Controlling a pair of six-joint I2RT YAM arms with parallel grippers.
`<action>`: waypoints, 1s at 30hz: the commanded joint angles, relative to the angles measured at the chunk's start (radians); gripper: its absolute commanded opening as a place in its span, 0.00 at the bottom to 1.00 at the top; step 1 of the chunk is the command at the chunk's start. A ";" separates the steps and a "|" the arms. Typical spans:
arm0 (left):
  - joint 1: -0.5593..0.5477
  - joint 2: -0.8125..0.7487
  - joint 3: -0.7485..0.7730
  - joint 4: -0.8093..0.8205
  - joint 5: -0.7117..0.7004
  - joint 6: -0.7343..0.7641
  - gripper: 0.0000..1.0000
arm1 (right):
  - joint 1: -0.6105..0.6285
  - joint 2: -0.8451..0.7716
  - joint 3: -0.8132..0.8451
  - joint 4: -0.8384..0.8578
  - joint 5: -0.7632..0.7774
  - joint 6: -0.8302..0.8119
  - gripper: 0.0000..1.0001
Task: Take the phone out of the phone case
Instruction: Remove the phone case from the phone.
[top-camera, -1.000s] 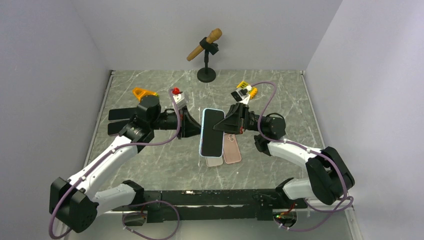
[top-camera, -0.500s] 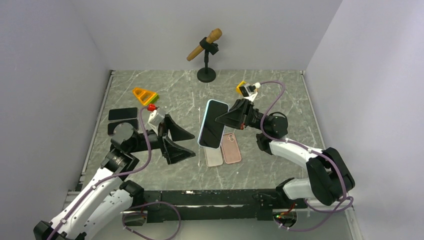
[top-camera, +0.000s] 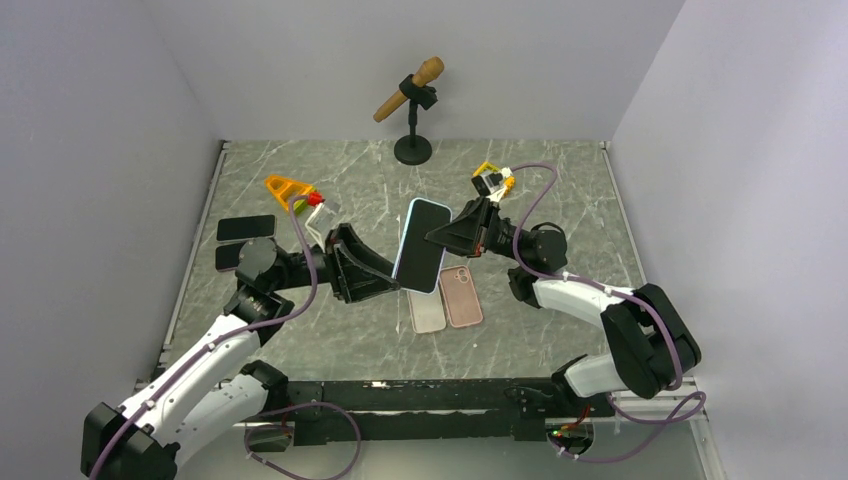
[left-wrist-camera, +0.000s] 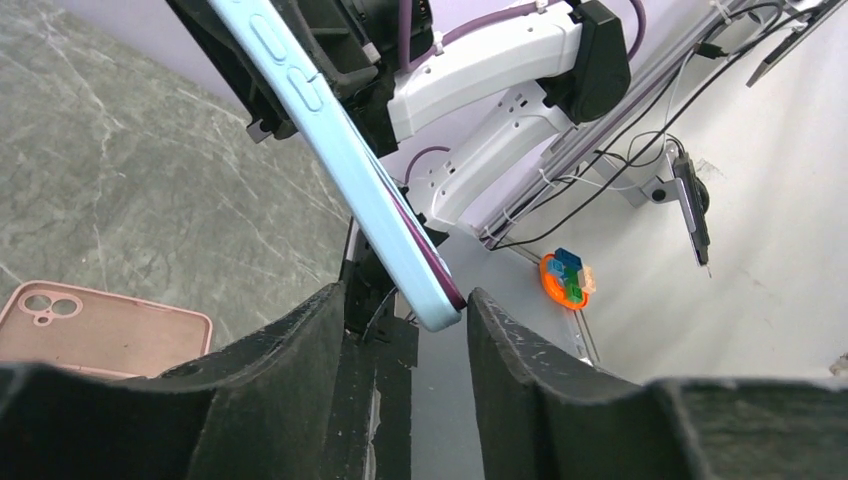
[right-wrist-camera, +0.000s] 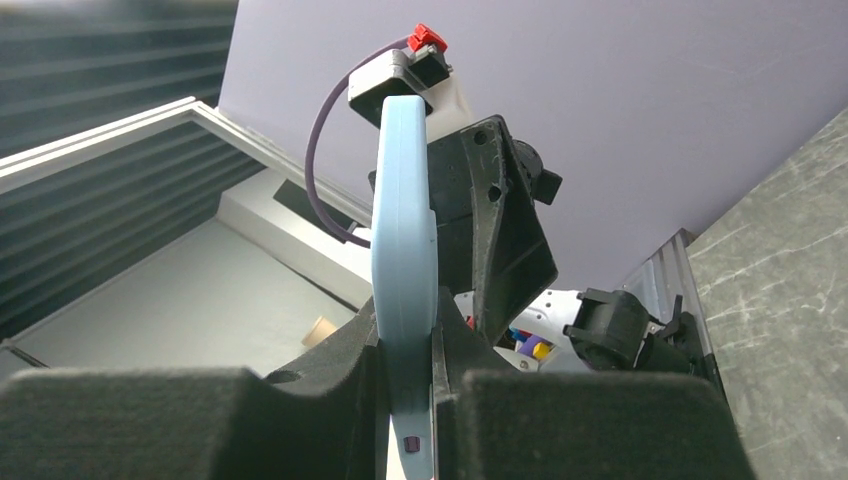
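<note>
A phone in a light blue case (top-camera: 421, 245) is held up off the table, tilted, screen towards the camera. My right gripper (top-camera: 452, 238) is shut on its right edge; in the right wrist view the blue case (right-wrist-camera: 403, 260) stands edge-on between the pads. My left gripper (top-camera: 385, 275) is open at the phone's lower left corner. In the left wrist view the corner of the case (left-wrist-camera: 430, 305) sits in the gap between the open fingers (left-wrist-camera: 520, 350), touching neither that I can see.
Two empty cases, a clear one (top-camera: 427, 312) and a pink one (top-camera: 463, 296), lie on the marble table under the phone. Two dark phones (top-camera: 245, 228) lie far left. An orange toy (top-camera: 287, 187), a block toy (top-camera: 491, 178) and a microphone stand (top-camera: 412, 148) are at the back.
My left gripper drew back from the phone to the left and opened, then came back right to its lower left corner. My right gripper kept hold and tilted the phone.
</note>
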 joint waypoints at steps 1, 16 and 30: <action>0.001 -0.006 0.001 0.086 0.026 -0.007 0.49 | 0.000 -0.046 0.021 0.184 0.045 0.017 0.00; 0.002 0.009 0.000 -0.006 0.006 0.089 0.31 | 0.007 -0.055 0.018 0.258 0.056 0.084 0.00; 0.034 0.105 0.041 -0.333 -0.180 0.236 0.00 | 0.049 -0.154 0.070 0.221 0.090 0.114 0.00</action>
